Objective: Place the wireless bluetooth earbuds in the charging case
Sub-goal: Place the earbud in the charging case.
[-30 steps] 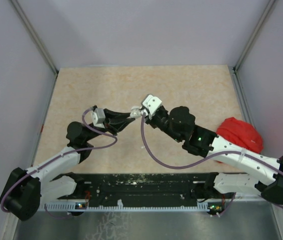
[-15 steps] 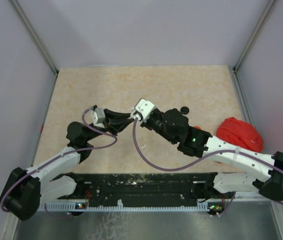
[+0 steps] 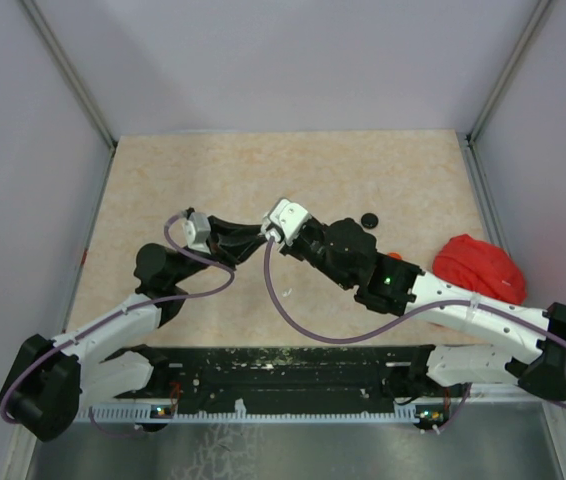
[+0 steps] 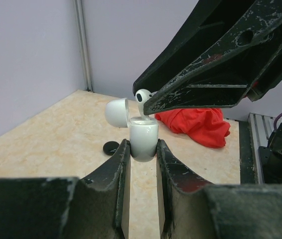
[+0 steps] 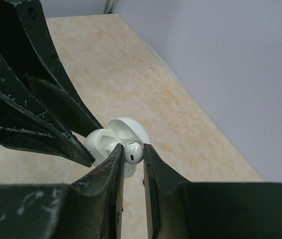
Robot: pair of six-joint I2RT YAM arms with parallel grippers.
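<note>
Left gripper (image 4: pixel 143 152) is clamped on the glossy white pebble-shaped charging case (image 4: pixel 144 135). It holds the case upright over the beige speckled table (image 3: pixel 213 180) w/ the hinged lid flipped open to one side. Right gripper (image 5: pixel 132 150) pinches a small white plastic earbud (image 4: pixel 142 95) by its rounded head. The bud sits just over the case mouth, stem pointing down; can't tell if the tip is already in its socket.

Step in hand, prob.: seating the bud. To do it well:
- Line the stem up w/ the socket, not the rim.
- Descend straight & slow.
- Hold the case firm so it doesn't twist.
- Release only once the bud sits flush.

A crumpled red cloth (image 3: pixel 478 268) & a flat black round disc (image 3: pixel 368 220) lie well apart to the right, likely no obstacle.
</note>
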